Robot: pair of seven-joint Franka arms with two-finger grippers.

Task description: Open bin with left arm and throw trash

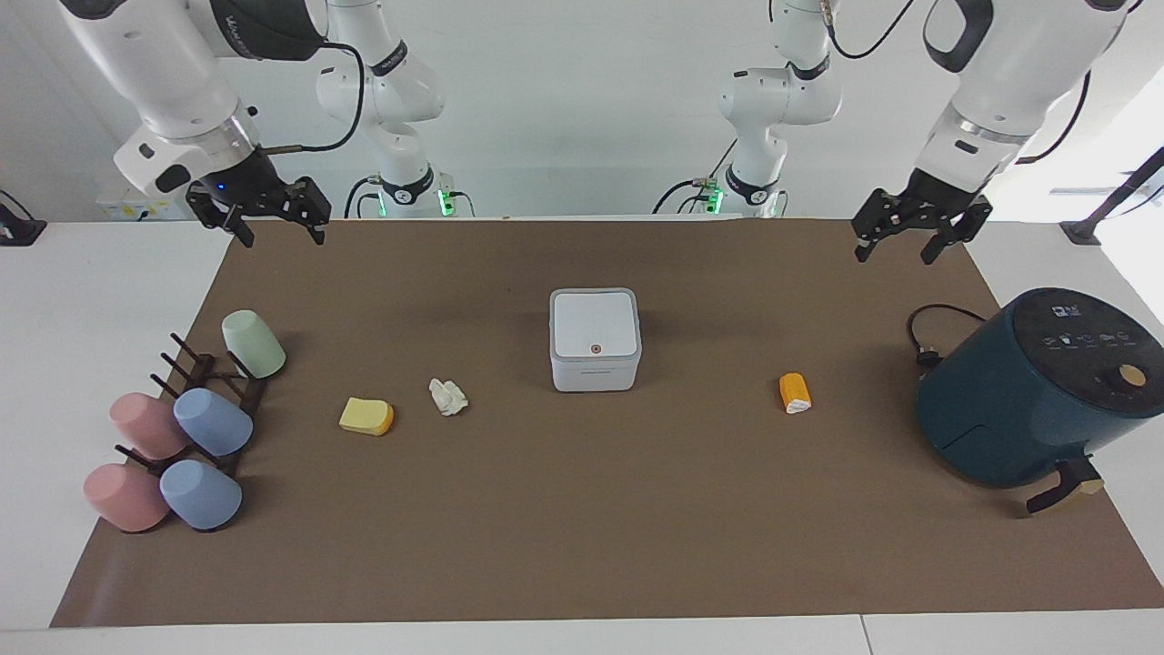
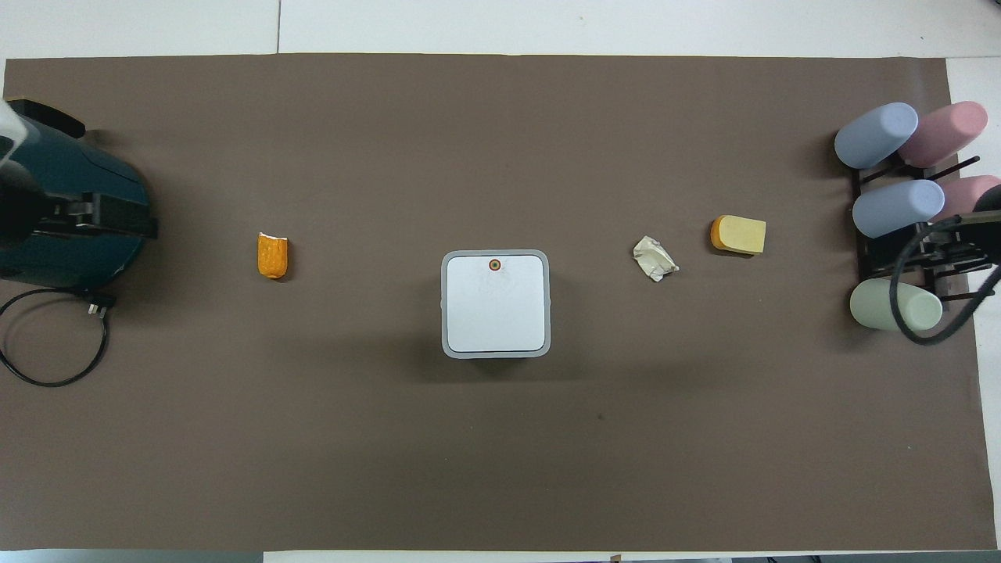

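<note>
The bin sits mid-mat, lid down, the trash scattered beside it toward either end. Left gripper and right gripper hang high, fingers apart and empty, presumably ready to reach in

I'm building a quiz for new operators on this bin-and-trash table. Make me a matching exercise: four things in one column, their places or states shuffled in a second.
Things:
1. bin
2. crumpled tissue
3. orange cylinder
4. green cup

Places or states:
A. between the bin and the air fryer
B. on the cup rack
C. lid shut
D. between the yellow wedge and the bin

Pairs: 1-C, 2-D, 3-A, 4-B
</note>
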